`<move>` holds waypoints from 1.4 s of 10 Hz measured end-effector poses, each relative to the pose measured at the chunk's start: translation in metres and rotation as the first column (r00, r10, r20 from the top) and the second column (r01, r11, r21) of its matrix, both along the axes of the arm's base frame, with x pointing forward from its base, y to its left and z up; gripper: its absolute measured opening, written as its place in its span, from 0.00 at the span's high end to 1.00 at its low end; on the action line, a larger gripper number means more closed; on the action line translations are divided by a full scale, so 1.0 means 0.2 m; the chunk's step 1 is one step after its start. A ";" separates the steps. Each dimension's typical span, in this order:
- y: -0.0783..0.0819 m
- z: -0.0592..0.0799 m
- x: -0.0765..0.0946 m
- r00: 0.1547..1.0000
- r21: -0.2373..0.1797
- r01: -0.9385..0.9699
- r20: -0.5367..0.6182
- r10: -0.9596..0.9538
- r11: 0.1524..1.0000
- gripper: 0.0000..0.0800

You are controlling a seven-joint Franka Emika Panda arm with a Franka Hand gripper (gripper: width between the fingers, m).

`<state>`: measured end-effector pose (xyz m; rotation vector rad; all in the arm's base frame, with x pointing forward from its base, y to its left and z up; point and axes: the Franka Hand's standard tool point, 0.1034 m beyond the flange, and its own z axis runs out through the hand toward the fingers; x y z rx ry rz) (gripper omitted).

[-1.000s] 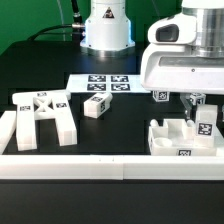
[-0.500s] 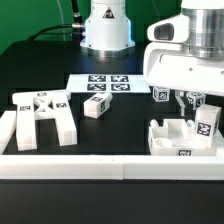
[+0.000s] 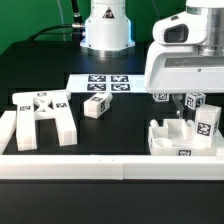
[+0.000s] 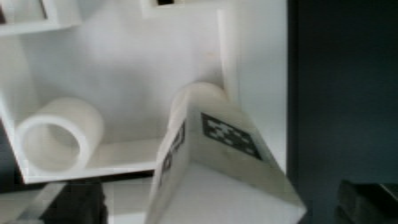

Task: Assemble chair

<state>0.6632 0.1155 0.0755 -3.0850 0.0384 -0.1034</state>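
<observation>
The chair is in parts. At the exterior view's right stands a partly built white piece with low walls. A tagged white slab leans upright in it. My gripper hangs just above that slab and is open. In the wrist view the slab rises between my dark fingers, with a gap on each side. A round white ring lies beside it. The leg frame lies at the left, and a small tagged block sits mid-table.
The marker board lies flat behind the small block. A low white border wall runs along the front and turns up at the left. The robot's base stands at the back. Two small tagged pieces show behind my hand.
My fingers have spread apart and let go of the tagged slab, which stays leaning in the right-hand piece. The hand has moved slightly sideways.
</observation>
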 end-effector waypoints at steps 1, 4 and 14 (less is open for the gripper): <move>0.00 0.00 0.00 0.995 -0.007 -0.101 0.004 0.101 0.995 0.19; 0.01 -0.01 -0.01 0.938 -0.036 -0.347 0.009 0.347 0.937 0.19; -0.03 -0.01 0.00 0.823 -0.071 -0.567 0.001 0.568 0.821 0.64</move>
